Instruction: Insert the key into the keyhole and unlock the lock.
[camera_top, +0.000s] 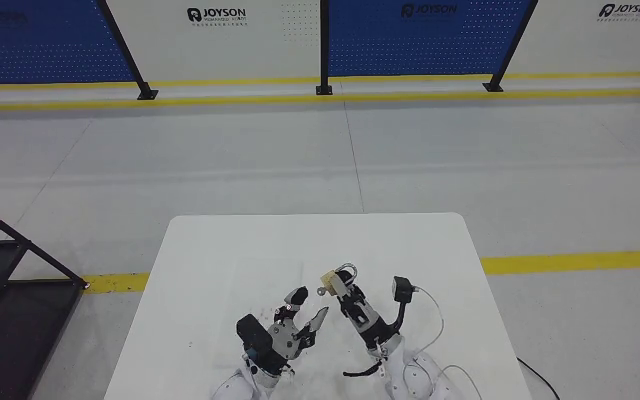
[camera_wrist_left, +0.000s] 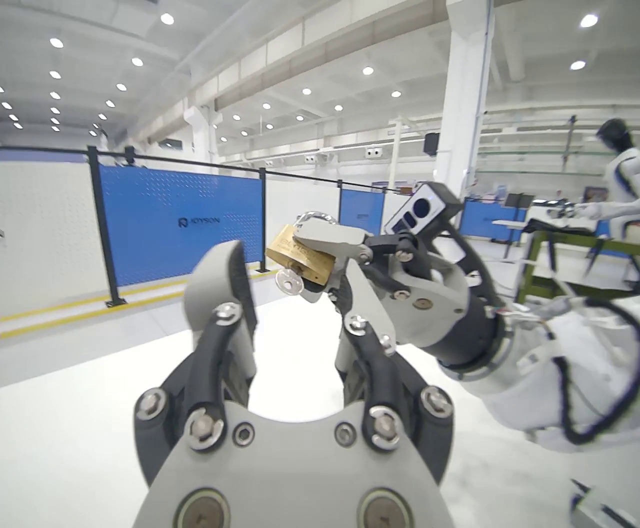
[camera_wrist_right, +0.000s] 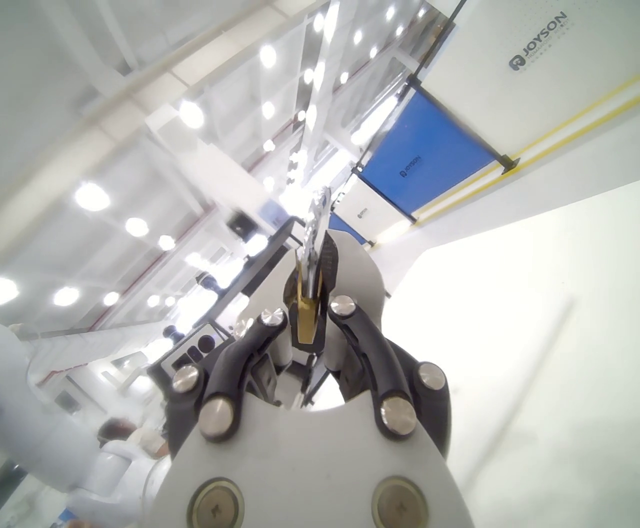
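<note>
While the right gripper (camera_top: 343, 288) pinches the lock (camera_wrist_left: 300, 255) above the near middle of the surface (camera_top: 300, 240), the key (camera_wrist_left: 290, 284) appears seated in the keyhole. Its head juts left toward the left gripper (camera_top: 310, 303). That gripper is spread, just beside the key head and apart from it. The key's axis runs roughly left-right, so the left arm is judged better placed to grip and turn.

One lock (camera_wrist_left: 299, 256), one key (camera_wrist_left: 291, 284), one table (camera_top: 230, 250).
</note>
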